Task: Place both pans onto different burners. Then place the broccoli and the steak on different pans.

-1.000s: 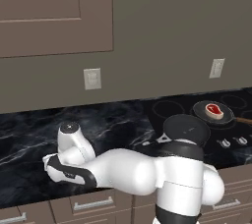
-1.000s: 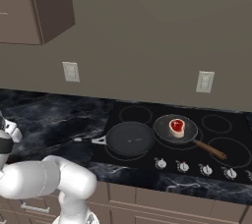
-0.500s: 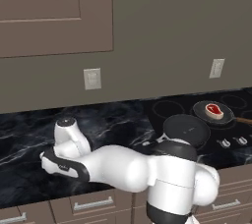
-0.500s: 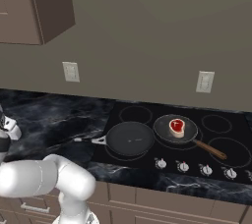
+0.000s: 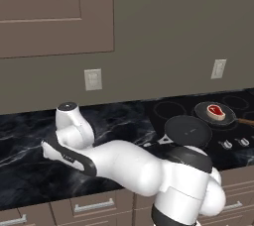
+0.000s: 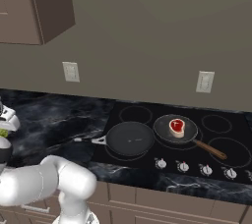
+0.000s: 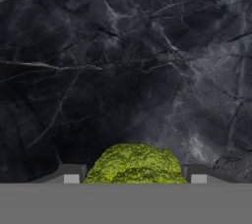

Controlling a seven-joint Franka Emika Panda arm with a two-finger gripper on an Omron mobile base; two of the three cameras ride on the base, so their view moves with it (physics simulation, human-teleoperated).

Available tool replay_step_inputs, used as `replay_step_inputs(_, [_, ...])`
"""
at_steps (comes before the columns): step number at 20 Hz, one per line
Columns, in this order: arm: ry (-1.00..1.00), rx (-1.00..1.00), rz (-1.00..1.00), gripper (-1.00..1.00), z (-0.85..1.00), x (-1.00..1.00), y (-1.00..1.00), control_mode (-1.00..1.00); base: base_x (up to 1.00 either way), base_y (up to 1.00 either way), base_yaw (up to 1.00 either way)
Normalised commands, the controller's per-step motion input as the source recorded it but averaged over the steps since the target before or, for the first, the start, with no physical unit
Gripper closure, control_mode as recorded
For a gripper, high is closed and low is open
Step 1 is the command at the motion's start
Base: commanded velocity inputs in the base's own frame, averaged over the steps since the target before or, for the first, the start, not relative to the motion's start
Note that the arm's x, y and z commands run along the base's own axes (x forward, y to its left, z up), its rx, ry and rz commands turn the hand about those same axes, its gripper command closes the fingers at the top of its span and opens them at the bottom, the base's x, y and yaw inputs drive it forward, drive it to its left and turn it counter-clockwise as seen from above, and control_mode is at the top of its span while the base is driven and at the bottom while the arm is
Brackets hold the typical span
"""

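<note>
Left base view
Room: a kitchen with brown cabinets over a black marble worktop (image 5: 25,136) veined in white, and a flat glossy black glass cooktop (image 5: 233,116) set in towards its right end.
Pans: two, both on the cooktop. The plain black round pan (image 5: 188,130) sits near the cooktop's front left; the dark grey speckled pan with a brown wooden handle (image 5: 215,115) is just behind and to its right.
Steak: one small red raw steak with a pale fat rim (image 5: 215,110), lying in the speckled pan.
Arm: stretched low towards the left end of the worktop.

Right base view
Burners: the thin grey ring burners (image 6: 219,123) number about five as far as I can count; each pan covers its own ring.
Black pan: empty.
Done: both pans placed on different burners, steak in one pan.

Hand view
Hand: the hand (image 7: 135,179) looks down on bare marble, its two dark tips standing partly apart on either side of one bumpy yellow-green broccoli floret (image 7: 135,163), closed in on it; it appears gripped.
Broccoli place: over the left part of the worktop, well apart from the cooktop.
Left to do: judged from this, carry the broccoli across and set it in the empty black pan.
</note>
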Motion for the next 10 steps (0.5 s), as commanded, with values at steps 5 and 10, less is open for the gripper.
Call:
replay_step_inputs(5, [0.00,-0.01,-0.11,1.00,0.52,0.00,-0.39,-1.00,0.00,0.00,0.00])
replay_step_inputs(10, [0.00,-0.03,-0.13,1.00,0.16,0.00,-0.62,-1.00,0.00,0.00,0.00])
